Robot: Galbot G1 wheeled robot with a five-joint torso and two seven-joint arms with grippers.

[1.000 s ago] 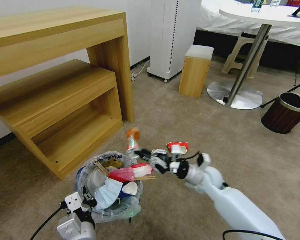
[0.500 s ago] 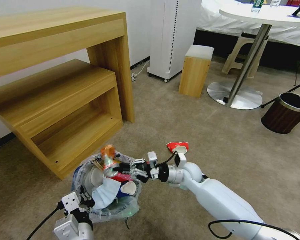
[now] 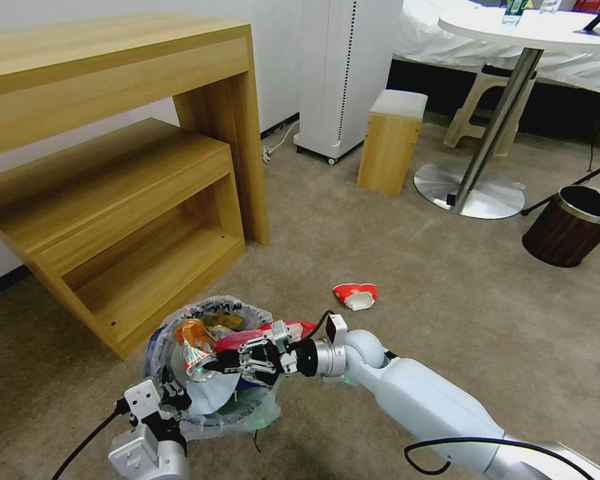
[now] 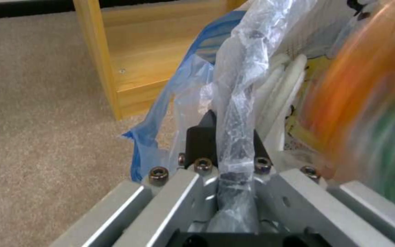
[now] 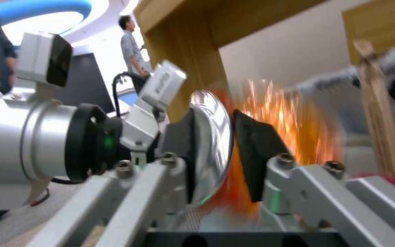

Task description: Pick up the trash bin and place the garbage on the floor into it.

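In the lower middle of the head view my right claw (image 3: 213, 363) is opening on the crinkly orange snack bag with a silver inside (image 3: 192, 343), and it is letting go of the bag over the mouth of the small round blue trash bin with the translucent whitish plastic liner (image 3: 159, 340). In the right wrist view the two black pads (image 5: 257, 144) are opening around the silver edge of the bag (image 5: 216, 137); the rest of the bag is only an orange smear, so I cannot read its shape. My left claw (image 3: 170, 400), at the lower left of the head view, grips the near rim of the bin; in the left wrist view the liner (image 4: 241, 89) runs down between its dark fingers (image 4: 200, 142) and hides the rim itself. Inside the bin I can make out a light blue mask (image 3: 217, 400) and something red (image 3: 247, 339), but my right claw covers most of the contents. A crushed red-and-white paper cup (image 3: 355, 295) lies on the beige short-pile carpet (image 3: 413, 267), apart from the bin, to the right of it in the frame.
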